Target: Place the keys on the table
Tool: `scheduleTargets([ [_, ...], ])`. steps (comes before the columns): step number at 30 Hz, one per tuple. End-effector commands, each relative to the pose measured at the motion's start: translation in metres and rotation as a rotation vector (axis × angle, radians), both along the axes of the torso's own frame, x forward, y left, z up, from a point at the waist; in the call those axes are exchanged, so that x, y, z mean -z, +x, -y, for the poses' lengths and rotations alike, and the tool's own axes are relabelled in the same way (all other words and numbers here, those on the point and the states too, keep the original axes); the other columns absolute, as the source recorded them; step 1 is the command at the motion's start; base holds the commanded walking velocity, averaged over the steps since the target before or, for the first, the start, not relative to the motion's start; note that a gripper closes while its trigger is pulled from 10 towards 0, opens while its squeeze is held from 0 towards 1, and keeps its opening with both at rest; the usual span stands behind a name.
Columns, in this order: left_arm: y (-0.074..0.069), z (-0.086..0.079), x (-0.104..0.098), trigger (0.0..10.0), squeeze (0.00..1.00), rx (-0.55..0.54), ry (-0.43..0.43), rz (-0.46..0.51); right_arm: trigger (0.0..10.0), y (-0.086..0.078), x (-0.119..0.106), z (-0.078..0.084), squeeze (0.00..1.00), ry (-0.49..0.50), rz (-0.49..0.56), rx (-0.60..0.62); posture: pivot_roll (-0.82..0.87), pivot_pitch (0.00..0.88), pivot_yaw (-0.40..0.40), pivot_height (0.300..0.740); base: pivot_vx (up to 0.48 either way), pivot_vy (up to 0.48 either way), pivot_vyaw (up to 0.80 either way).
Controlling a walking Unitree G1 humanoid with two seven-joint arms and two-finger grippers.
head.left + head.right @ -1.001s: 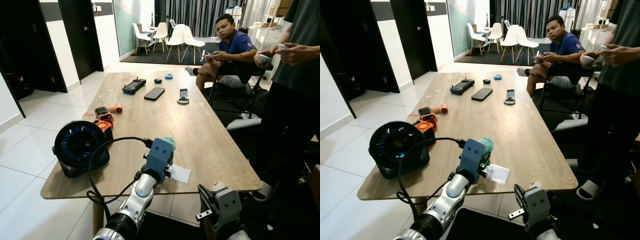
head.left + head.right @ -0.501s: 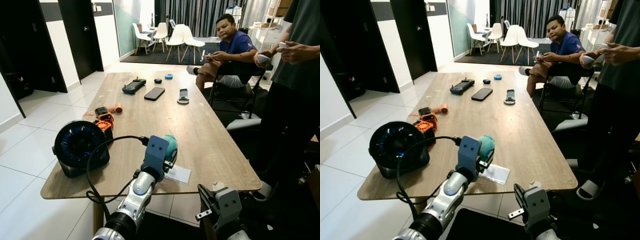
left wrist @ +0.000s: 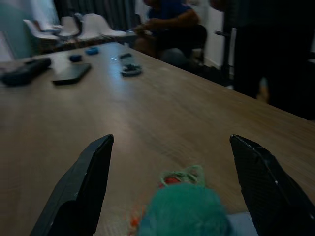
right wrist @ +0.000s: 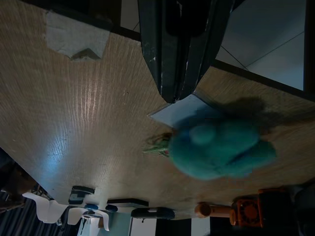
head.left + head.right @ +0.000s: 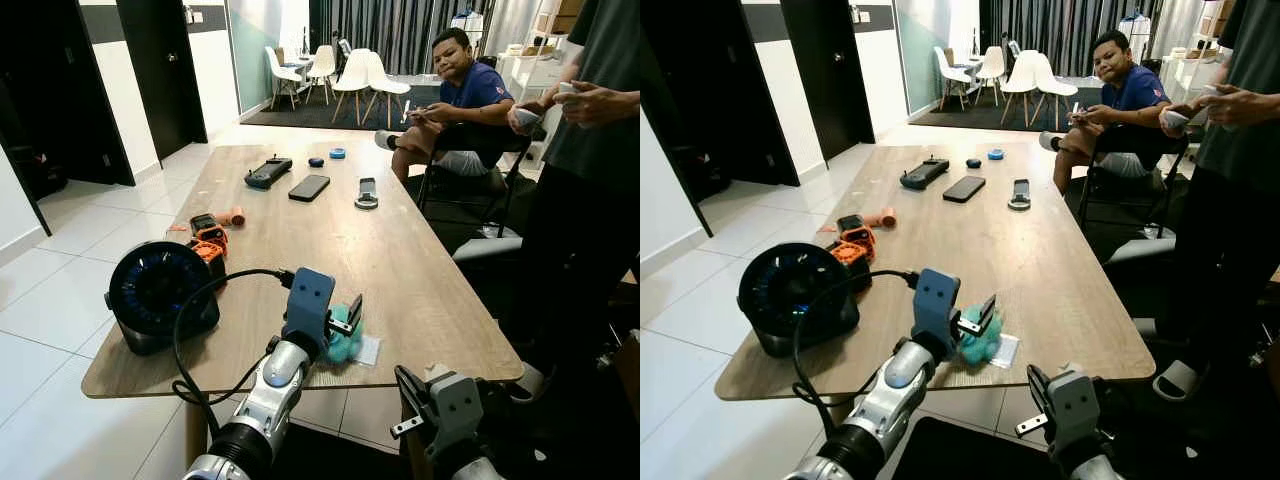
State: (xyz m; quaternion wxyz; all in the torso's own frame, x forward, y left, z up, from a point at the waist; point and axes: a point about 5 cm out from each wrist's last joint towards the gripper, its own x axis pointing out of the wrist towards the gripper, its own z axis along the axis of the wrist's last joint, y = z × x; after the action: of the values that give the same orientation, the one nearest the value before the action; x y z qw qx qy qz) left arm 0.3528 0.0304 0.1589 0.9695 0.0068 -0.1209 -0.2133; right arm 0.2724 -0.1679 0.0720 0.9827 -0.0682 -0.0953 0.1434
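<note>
**Keys with teal pom-pom resting at the near edge of the tabletop**

The left end effector (image 3: 170, 191) stands with fingers spread wide, straddling the keys (image 5: 345, 335) without gripping them. The keys lie on the wooden tabletop (image 5: 400, 260) at its near edge, partly on a clear plastic sleeve (image 5: 368, 349). A fluffy teal pom-pom hides the metal parts; a green loop and a red bit show beside it. The right end effector (image 4: 182, 54), fingers closed together, hangs below the near edge. Farther along lie a black fan (image 5: 160, 293), orange tools (image 5: 208, 238), a phone (image 5: 309, 187) and a controller (image 5: 268, 172). Two people (image 5: 470, 80) are along the right side; white chairs (image 5: 340, 70) stand on the dark rug beyond.
</note>
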Motion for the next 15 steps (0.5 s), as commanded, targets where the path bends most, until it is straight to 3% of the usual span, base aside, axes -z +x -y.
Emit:
scheduleTargets([
  [1,-0.006,0.027,-0.012,10.0,0.00,0.057,-0.078,0.017,10.0,-0.002,0.002,0.001,0.00,0.010,-0.003,0.007,0.01,0.082,0.063,0.740,0.000,0.000,0.00],
  [6,-0.003,0.016,-0.021,10.0,0.00,0.005,-0.139,0.059,10.0,-0.002,0.002,0.000,0.00,0.011,-0.002,0.007,0.01,0.075,0.066,0.740,0.000,0.000,0.00],
  [7,-0.001,0.004,-0.022,10.0,0.00,-0.001,-0.161,0.065,10.0,-0.002,0.003,0.000,0.00,0.011,-0.002,0.007,0.01,0.072,0.067,0.740,0.000,0.000,0.00],
  [9,-0.006,-0.005,-0.017,10.0,0.00,0.180,-0.214,0.035,10.0,-0.003,0.003,0.001,0.00,0.013,-0.003,0.009,0.01,0.069,0.067,0.740,0.000,0.000,0.00],
  [10,-0.006,-0.005,-0.017,10.0,0.00,0.180,-0.214,0.035,10.0,-0.003,0.003,0.001,0.00,0.013,-0.003,0.009,0.01,0.069,0.067,0.740,0.000,0.000,0.00],
  [11,-0.026,-0.016,-0.011,10.0,0.00,0.456,-0.237,0.066,10.0,-0.004,0.004,0.001,0.00,0.014,-0.004,0.010,0.01,0.067,0.066,0.740,0.000,0.000,0.00],
  [12,-0.033,-0.023,-0.007,10.0,0.00,0.547,-0.266,0.034,10.0,-0.005,0.004,0.002,0.00,0.014,-0.005,0.009,0.01,0.066,0.064,0.740,0.000,0.000,0.00],
  [13,-0.033,-0.023,-0.007,10.0,0.00,0.547,-0.266,0.034,10.0,-0.005,0.004,0.002,0.00,0.014,-0.005,0.009,0.01,0.066,0.064,0.740,0.000,0.000,0.00],
  [15,-0.047,-0.040,-0.001,10.0,0.00,0.666,-0.312,-0.041,10.0,-0.006,0.006,0.002,0.00,0.012,-0.012,0.007,0.02,0.066,0.059,0.740,0.000,0.000,0.00],
])
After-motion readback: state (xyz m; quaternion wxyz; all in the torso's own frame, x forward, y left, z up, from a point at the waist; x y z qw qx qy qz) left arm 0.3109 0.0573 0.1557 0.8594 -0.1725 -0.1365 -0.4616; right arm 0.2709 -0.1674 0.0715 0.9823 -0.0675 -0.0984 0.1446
